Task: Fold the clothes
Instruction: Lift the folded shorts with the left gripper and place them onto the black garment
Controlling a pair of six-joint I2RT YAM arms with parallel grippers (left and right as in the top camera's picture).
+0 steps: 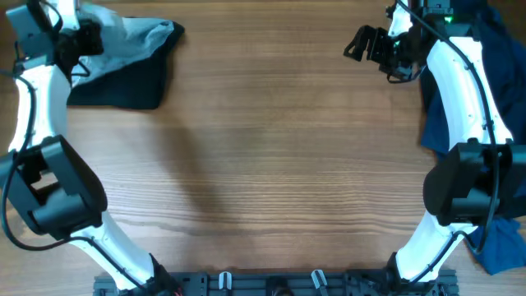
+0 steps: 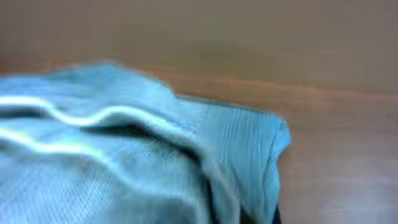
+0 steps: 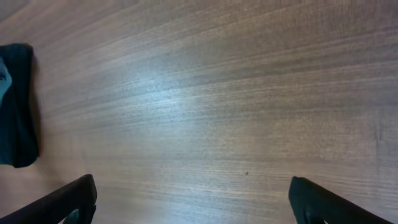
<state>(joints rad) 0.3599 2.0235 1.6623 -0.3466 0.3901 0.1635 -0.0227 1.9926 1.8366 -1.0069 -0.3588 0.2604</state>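
While the right end effector gapes wide, empty, the left end effector — over the clothes — cannot be judged.

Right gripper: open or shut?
Open. The right gripper shows its fingers far apart at the wrist view's lower corners, bare table between.
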